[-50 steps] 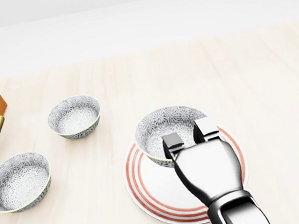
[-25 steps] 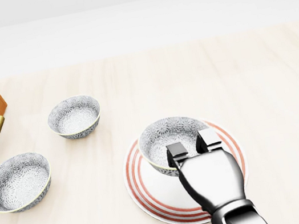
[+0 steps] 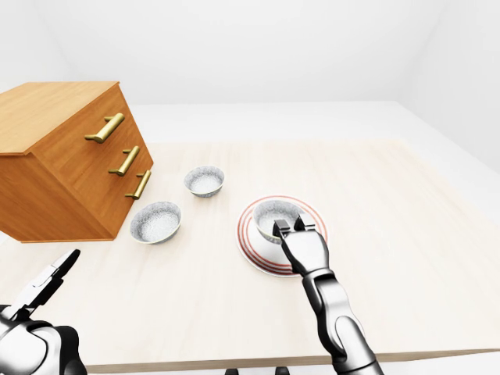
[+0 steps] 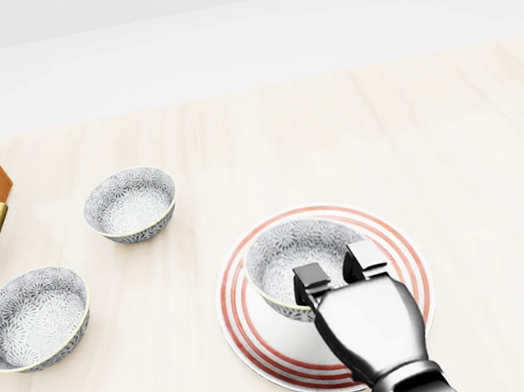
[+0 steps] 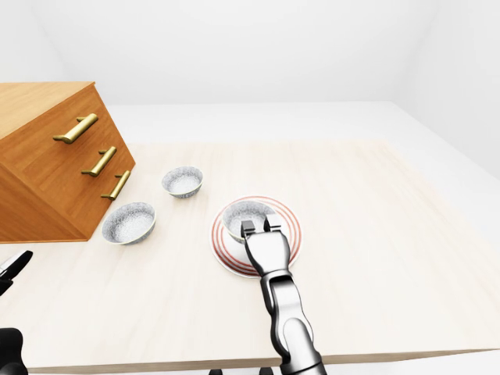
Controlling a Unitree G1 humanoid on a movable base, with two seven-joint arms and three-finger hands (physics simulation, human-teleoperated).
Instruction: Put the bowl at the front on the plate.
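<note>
Left-eye view: left hand idle at the lower left, fingers spread.

Head view: right hand clamped on the bowl rim, bowl above the plate.

Right-eye view: same. Risk: lifting away unreleased tips the bowl.

Glossy patterned bowl; chrome-bright robot hand; matt pale-wood table.

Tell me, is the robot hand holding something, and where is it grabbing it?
Yes. The right robot hand grips the grey floral-patterned bowl by the rim nearest the robot, fingers hooked over its edge, above the white plate with red rings.
</note>
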